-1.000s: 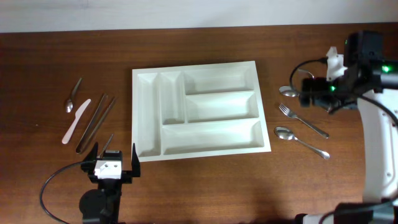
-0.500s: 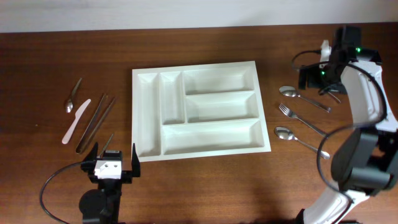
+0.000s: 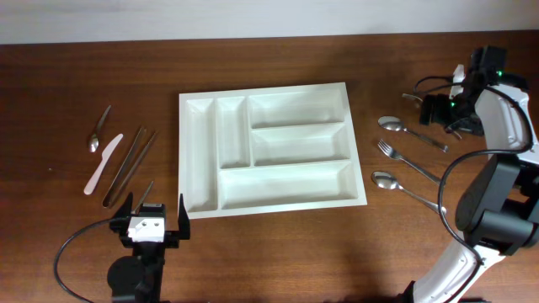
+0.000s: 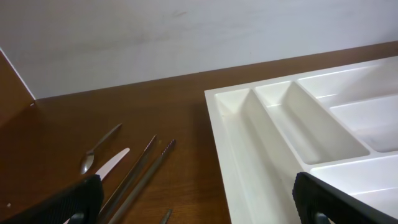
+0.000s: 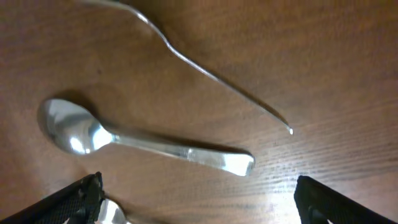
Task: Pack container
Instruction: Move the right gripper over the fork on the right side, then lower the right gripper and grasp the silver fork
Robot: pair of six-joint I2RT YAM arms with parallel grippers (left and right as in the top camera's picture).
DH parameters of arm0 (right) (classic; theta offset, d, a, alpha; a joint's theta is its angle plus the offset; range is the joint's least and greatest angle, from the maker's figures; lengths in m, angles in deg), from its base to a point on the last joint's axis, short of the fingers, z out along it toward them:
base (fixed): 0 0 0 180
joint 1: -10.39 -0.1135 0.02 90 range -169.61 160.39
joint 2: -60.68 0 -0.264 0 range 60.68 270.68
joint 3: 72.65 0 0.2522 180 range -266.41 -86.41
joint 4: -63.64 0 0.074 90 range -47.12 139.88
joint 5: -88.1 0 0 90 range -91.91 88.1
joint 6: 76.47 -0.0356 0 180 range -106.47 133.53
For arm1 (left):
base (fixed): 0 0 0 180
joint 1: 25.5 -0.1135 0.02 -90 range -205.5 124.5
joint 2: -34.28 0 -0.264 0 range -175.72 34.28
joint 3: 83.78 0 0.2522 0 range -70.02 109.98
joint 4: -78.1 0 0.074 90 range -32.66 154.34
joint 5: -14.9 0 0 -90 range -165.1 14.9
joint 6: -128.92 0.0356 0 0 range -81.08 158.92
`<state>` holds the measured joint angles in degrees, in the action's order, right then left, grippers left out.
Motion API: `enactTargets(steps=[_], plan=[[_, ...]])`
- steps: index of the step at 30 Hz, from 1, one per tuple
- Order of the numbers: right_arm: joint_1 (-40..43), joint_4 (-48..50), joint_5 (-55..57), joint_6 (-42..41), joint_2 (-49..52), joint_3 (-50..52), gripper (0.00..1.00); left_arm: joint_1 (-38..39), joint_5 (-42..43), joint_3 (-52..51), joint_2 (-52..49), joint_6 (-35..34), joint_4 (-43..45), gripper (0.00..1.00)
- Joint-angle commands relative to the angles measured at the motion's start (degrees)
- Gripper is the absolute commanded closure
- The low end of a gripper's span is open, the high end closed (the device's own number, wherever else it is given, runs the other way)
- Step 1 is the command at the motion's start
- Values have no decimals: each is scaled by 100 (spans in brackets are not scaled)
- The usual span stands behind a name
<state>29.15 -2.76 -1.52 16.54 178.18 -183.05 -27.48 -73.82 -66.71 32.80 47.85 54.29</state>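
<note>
White rectangular plastic cutlery tray lies mid brown wooden table, bare wood round every edge. Left gripper sits near its front-left corner, jaws wide apart. Right gripper, jaws apart, hangs over a shiny metal spoon.

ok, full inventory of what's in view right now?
cutlery tray: 1, white, five empty compartments, table centre
small spoon: 1, silver, far left
knife: 1, white, beside the small spoon
long tweezers: 1, grey metal, left of the tray
thin utensil: 1, metal, kind unclear, by the left gripper
upper spoon: 1, silver, right of the tray
fork: 1, silver, between the two right-hand spoons
lower spoon: 1, silver, right of the tray
table: 1, brown wood
left gripper: open, near the tray's lower left corner
right gripper: open, over the upper spoon
</note>
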Motion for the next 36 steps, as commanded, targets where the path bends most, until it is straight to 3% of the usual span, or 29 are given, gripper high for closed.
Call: enactTargets(steps=[1, 18, 28, 36], plan=[[0, 203, -11, -44, -4, -92, 1, 22, 24, -48, 48, -70, 17, 1], [7, 835, 33, 328, 525, -92, 1, 22, 24, -48, 48, -70, 17, 1], [7, 612, 37, 1930, 632, -92, 1, 22, 24, -48, 48, -70, 17, 1], [87, 531, 50, 2208, 638, -90, 1, 22, 24, -48, 48, -70, 17, 1]])
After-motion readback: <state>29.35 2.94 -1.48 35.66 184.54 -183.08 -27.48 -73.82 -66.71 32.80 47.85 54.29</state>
